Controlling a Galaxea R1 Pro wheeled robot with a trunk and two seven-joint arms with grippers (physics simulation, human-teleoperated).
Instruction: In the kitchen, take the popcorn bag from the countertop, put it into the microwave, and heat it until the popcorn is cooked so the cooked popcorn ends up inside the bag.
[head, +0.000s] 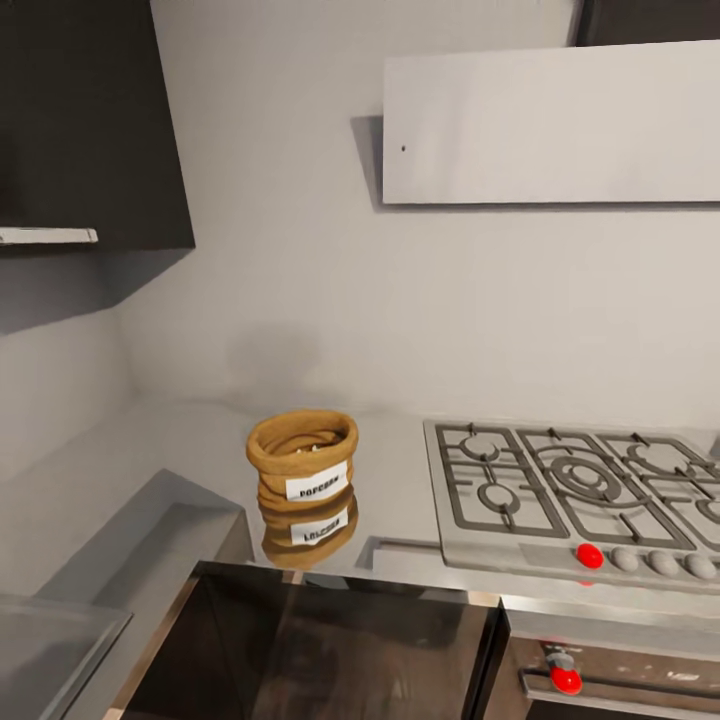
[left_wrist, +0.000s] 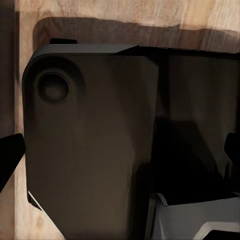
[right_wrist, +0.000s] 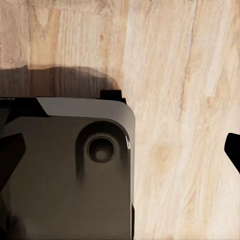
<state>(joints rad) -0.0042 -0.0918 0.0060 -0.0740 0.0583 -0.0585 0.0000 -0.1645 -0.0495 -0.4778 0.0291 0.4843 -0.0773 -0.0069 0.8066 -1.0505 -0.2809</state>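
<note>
Popcorn bag (head: 302, 456) stands upright on the grey countertop (head: 190, 450), near its front edge and just left of the steel gas hob (head: 575, 495). Its rolled rim is open at the top, the white label faces forward, and its mirror image shows in the glossy top right under it. No arm or gripper appears near it in the head view, so how far the bag lies from either hand cannot be told.

Between the bag and the hob the worktop is bare. The hob carries grey grates, a red knob (head: 590, 556) and grey knobs along its front edge. Below the front edge are dark cabinet fronts (head: 320, 650) and a second red knob (head: 566, 680). A dark wall cabinet (head: 90, 120) hangs over the left end, and a flat white hood (head: 550, 125) sits above the hob on the pale wall.

Both wrist views look down on a wooden floor (right_wrist: 185, 100) and a dark rounded part of the robot's body (left_wrist: 90, 140). Only dark fingertips (right_wrist: 233, 150) show at the picture edges, set wide apart with nothing between them.
</note>
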